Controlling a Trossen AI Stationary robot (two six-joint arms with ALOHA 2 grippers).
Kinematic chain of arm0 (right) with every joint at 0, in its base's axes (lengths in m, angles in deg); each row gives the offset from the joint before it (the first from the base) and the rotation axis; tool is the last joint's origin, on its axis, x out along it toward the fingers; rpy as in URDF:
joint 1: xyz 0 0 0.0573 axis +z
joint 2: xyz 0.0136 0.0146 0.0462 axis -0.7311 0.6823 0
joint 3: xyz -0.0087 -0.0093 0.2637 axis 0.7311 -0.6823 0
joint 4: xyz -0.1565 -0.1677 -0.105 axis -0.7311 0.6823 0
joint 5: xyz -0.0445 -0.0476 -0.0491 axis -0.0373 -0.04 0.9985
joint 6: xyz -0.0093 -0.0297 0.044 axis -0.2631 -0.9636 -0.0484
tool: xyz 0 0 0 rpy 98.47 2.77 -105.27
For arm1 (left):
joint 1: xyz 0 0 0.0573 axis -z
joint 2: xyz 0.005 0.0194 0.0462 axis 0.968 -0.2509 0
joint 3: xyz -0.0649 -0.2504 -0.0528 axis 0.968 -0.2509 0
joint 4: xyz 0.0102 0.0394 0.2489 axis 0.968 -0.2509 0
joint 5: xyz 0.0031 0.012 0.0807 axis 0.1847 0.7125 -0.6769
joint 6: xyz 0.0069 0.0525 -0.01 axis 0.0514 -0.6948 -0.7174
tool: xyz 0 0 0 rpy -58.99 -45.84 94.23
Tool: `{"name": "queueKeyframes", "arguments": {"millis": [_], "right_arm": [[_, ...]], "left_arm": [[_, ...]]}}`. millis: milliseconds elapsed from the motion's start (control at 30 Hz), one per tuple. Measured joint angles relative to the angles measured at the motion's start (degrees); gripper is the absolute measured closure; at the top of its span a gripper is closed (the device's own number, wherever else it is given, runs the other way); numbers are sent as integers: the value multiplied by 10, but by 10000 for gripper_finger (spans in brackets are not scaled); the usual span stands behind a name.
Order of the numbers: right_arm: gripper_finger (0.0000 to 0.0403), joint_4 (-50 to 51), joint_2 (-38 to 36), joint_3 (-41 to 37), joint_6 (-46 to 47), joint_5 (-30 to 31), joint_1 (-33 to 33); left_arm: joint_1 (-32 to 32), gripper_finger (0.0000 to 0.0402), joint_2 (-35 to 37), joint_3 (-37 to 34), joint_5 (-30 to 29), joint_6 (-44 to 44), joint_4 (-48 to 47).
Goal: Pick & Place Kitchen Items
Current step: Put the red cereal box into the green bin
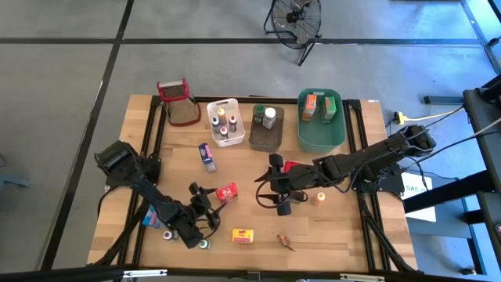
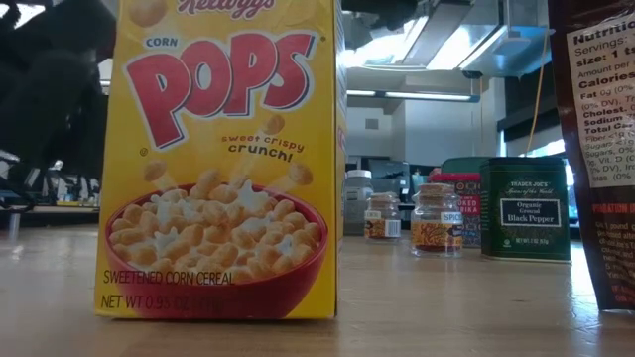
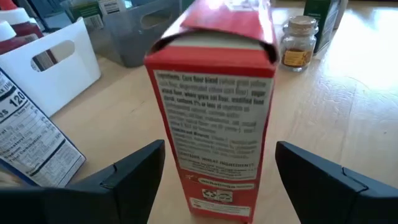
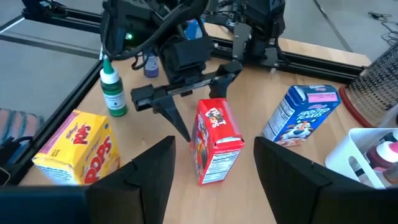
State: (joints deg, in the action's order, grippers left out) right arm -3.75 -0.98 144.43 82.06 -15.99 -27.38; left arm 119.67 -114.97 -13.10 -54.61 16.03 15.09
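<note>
Grey concrete floor surrounds our wooden table (image 1: 329, 227), with a fan beyond its far edge; near the table's middle stands the red box (image 1: 226, 192), upright, and it is the item both arms face. Our left gripper (image 1: 205, 205) is level with the box, its fingers (image 3: 130, 177) spread wide on either side of it and not yet touching; our right gripper (image 1: 270, 190) hangs a little apart on the opposite side, fingers (image 4: 140, 174) also parted, holding nothing. We judge the box light, thin card that will dent if squeezed hard, and tall enough to tip; best taken low across its two broad faces, squarely. The right wrist view shows both the left gripper's fingers straddling the box and the neighbours: a yellow box (image 4: 78, 149) upright near, a blue box (image 4: 298, 121) upright beside a white tub (image 4: 364, 155), and a green-capped bottle (image 4: 113, 90). The high view shows the green tub (image 1: 321, 133) and brown tub (image 1: 266, 135) along the far edge; the low view is filled by the yellow box (image 2: 223, 159) and hides the red one.
</note>
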Motion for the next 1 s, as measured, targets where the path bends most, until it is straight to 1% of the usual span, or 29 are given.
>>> {"name": "queueKeyframes", "arguments": {"millis": [233,400,500,667,867,1000], "right_arm": [[182,-1,0,0,0,-5,0],[182,-2,0,0,0,-6,0],[182,-2,0,0,0,-19,0],[182,-1,0,0,5,-48,0],[183,6,0,0,6,-49,1],[183,17,0,1,-9,-38,1]], "left_arm": [[-5,101,-23,0,-5,-4,13],[-20,117,-30,0,-4,-11,13],[-29,138,-30,0,-1,-12,13],[-35,184,-30,0,2,-30,24],[-35,236,-30,0,3,-81,47],[-33,248,-18,5,16,-119,43]]}}
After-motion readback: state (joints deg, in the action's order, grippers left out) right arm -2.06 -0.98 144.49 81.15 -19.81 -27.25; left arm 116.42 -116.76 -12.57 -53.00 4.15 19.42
